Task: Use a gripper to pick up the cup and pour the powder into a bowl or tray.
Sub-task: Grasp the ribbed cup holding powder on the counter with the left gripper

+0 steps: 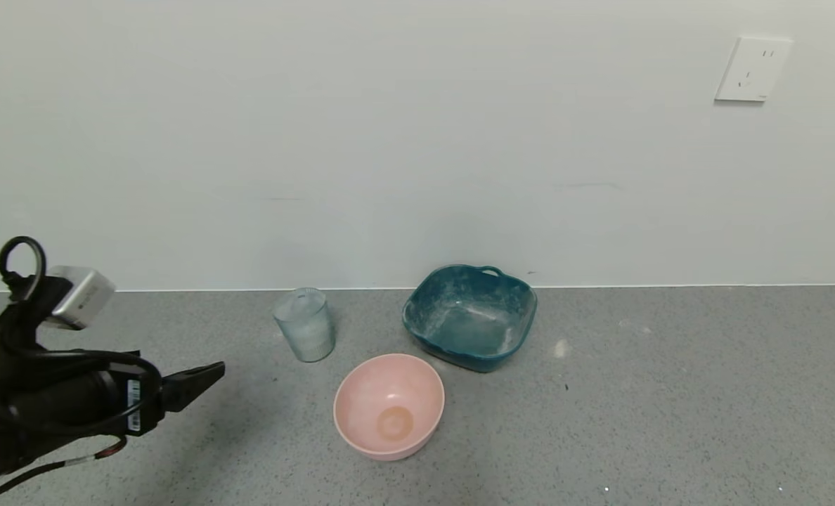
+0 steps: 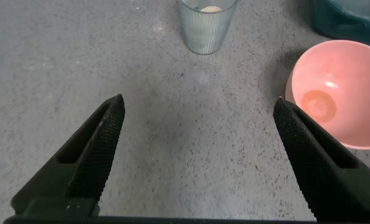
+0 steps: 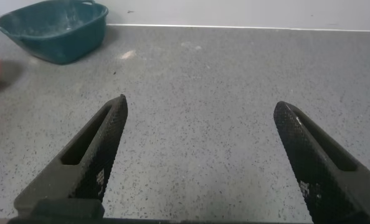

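The ribbed pale blue-grey cup point(image 1: 305, 324) stands upright on the grey counter near the wall; it also shows in the left wrist view point(image 2: 205, 23), with a pale patch of powder point(image 2: 210, 9) inside. The pink bowl point(image 1: 389, 405) sits in front and to the right of the cup and shows in the left wrist view point(image 2: 338, 91). My left gripper point(image 1: 203, 376) is open and empty, low at the left, short of the cup; its own view point(image 2: 197, 106) shows bare counter between the jaws. My right gripper point(image 3: 200, 106) is open and empty over bare counter, out of the head view.
A dark teal squarish dish with handles point(image 1: 470, 316), dusted white inside, stands behind the bowl near the wall, and shows in the right wrist view point(image 3: 53, 29). A small pale smear point(image 1: 561, 348) lies right of it. A wall socket point(image 1: 753, 68) is high at right.
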{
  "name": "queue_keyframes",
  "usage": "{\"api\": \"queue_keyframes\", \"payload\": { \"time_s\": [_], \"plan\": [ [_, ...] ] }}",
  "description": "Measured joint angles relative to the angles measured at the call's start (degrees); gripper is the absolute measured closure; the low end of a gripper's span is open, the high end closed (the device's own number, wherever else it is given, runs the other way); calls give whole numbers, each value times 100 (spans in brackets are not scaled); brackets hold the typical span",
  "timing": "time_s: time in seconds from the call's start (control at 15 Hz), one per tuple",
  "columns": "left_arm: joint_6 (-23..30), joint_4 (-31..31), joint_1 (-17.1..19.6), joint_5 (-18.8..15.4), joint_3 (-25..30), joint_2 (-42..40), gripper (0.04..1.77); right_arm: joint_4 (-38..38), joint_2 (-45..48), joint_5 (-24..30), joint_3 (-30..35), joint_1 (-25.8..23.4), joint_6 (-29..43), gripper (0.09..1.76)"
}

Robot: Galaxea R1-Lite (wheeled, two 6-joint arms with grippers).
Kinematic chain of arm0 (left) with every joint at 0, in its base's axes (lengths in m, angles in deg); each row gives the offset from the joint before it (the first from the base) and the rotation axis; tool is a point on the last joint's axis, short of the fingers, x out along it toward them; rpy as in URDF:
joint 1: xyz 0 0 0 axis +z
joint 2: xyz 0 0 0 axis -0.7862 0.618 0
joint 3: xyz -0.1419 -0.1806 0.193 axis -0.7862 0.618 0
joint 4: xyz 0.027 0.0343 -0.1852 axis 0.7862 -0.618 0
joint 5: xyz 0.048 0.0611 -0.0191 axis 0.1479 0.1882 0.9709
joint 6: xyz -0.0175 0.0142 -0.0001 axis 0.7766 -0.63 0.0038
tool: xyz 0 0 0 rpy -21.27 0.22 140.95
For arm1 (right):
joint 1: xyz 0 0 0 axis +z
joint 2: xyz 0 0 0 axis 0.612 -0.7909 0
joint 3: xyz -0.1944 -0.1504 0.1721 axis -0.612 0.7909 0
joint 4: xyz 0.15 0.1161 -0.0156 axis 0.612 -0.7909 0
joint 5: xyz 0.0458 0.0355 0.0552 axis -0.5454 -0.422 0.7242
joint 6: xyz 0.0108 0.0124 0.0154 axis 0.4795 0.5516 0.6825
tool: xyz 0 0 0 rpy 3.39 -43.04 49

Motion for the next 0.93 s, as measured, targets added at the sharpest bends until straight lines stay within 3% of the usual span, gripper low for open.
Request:
{"api": "queue_keyframes", "payload": {
  "time_s": [0.47,0.93],
  "plan": [
    [5,1631,-374,-140,177,1892,9,0,0,-2,0,0,-2,14],
    [7,3032,-443,-118,169,3154,9,2,0,-2,0,0,0,14]
  ]
}}
